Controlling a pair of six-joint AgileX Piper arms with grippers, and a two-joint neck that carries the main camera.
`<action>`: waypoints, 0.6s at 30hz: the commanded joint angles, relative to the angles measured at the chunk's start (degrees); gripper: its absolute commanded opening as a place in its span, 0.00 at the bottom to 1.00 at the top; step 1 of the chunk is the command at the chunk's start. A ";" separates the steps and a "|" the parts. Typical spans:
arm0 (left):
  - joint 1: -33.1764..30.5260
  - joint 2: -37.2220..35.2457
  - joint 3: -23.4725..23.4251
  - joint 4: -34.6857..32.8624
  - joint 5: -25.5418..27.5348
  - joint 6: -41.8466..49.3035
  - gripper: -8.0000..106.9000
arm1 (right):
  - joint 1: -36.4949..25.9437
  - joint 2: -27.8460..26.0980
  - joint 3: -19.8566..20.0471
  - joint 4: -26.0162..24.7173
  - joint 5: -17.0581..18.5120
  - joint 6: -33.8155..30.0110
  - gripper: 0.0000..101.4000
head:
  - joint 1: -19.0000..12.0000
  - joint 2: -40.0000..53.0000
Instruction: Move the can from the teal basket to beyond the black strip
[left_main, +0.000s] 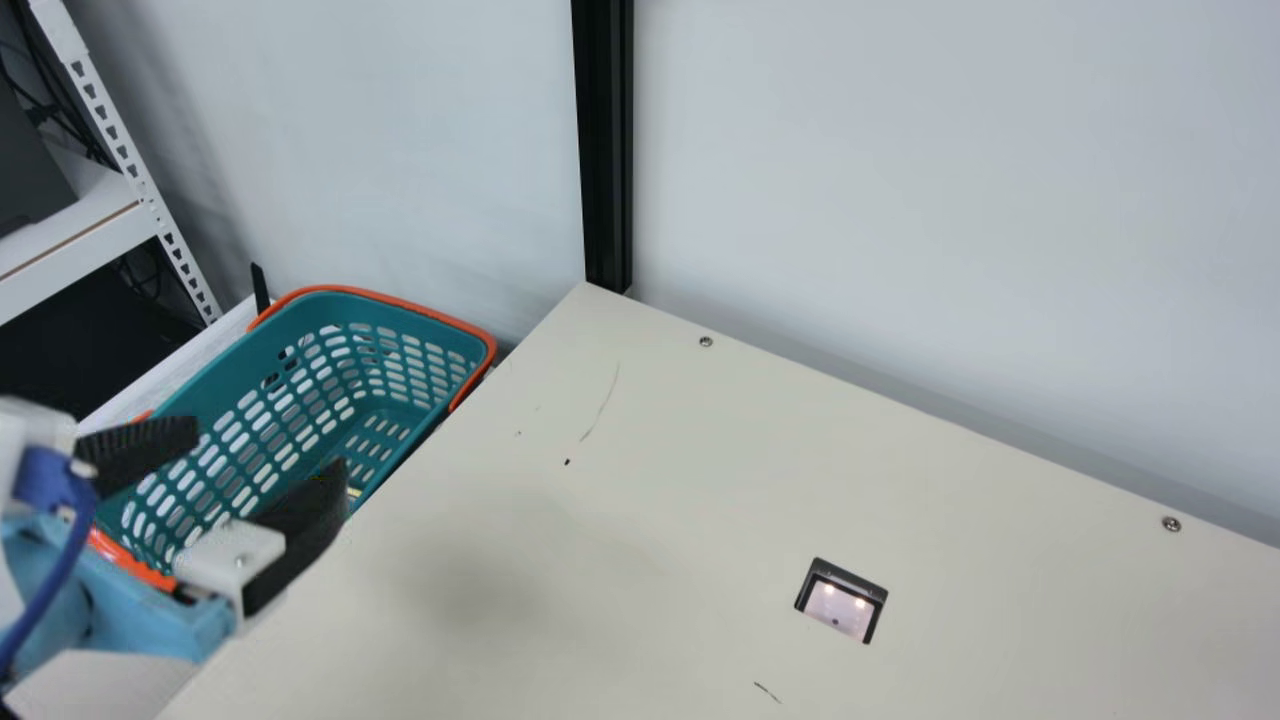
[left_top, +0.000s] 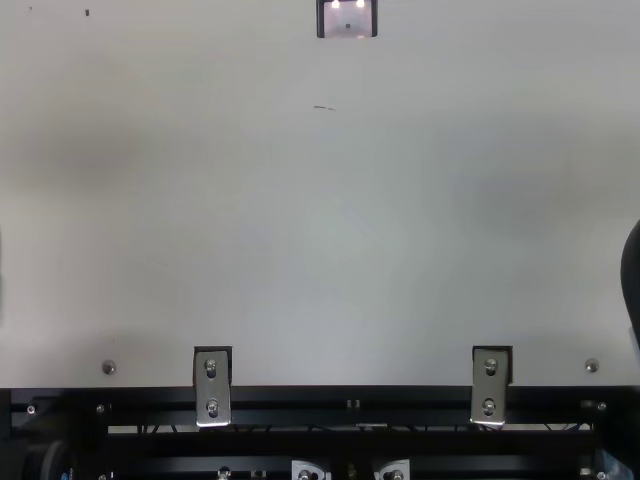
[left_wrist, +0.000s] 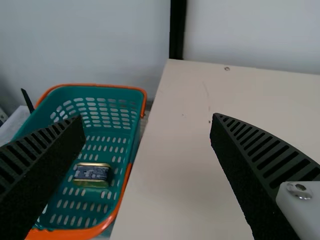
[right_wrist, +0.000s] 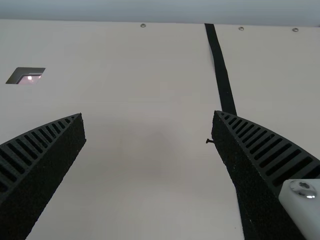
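My left gripper (left_main: 265, 455) stands open over the near part of the teal basket (left_main: 375, 403) in the main view, nothing held. In the left wrist view the can (left_wrist: 93, 175) lies on the floor of the teal basket (left_wrist: 131, 167), seen between the spread fingers of my left gripper (left_wrist: 148, 120). Its label is dark with gold-coloured rims. My right gripper (right_wrist: 148, 115) is open above the table in the right wrist view, with the black strip (right_wrist: 222, 75) running along the tabletop and partly behind one finger.
The basket stands beside the cream table's (left_main: 600, 420) left edge, against the wall. A black post (left_main: 605, 140) rises at the table corner. A small dark-framed opening (left_main: 842, 602) sits in the tabletop; a white shelf (left_main: 80, 235) stands at far left.
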 joint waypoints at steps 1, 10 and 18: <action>1.04 3.49 -2.17 0.71 -0.35 -0.94 0.85 | 0.00 0.00 0.00 0.00 0.00 0.00 1.00 | -2.13 0.62; 7.44 16.57 -10.49 0.35 -0.95 -4.44 0.85 | 0.00 0.00 0.00 0.00 0.00 0.00 1.00 | -2.13 0.62; 14.87 27.87 -15.90 0.45 -1.31 -8.99 0.85 | 0.00 0.00 0.00 0.00 0.00 0.00 1.00 | -2.13 0.62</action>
